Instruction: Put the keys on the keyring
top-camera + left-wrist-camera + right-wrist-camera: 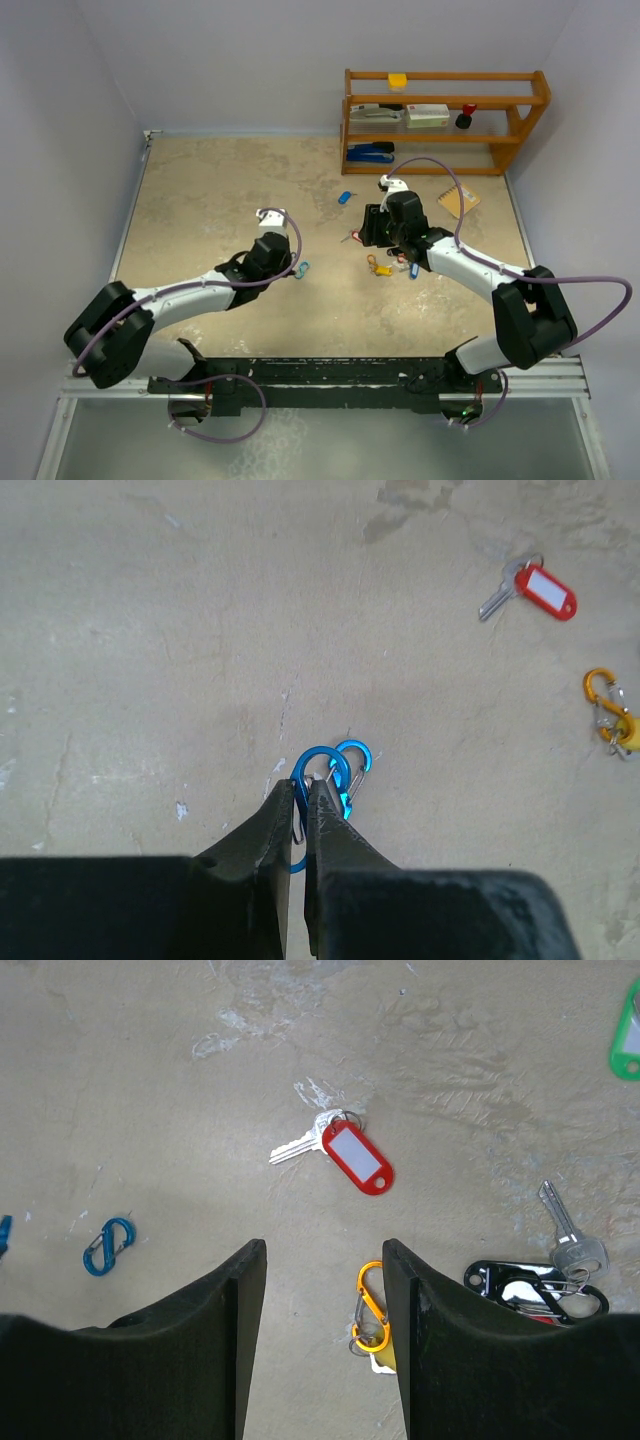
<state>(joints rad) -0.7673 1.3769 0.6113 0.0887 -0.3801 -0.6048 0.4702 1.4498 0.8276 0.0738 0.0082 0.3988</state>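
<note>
My left gripper (pixel 303 785) is shut on a blue figure-eight keyring clip (pixel 318 765), and a second blue clip (pixel 355 758) lies just beyond it on the table. In the top view that gripper (pixel 297 268) is left of centre. My right gripper (pixel 325 1250) stands open above bare table, short of a key with a red tag (pixel 355 1155). An orange clip (pixel 372 1300) carrying a yellow tag lies below its right finger. A black-tagged key bunch (pixel 535 1290) lies to the right, and a green tag (pixel 628 1045) shows at the far right edge.
A wooden shelf (pixel 445 120) with a blue stapler (pixel 370 152) and boxes stands at the back right. A blue-tagged key (pixel 344 197) lies in front of it, with an orange pad (pixel 460 200) to its right. White walls close in the table.
</note>
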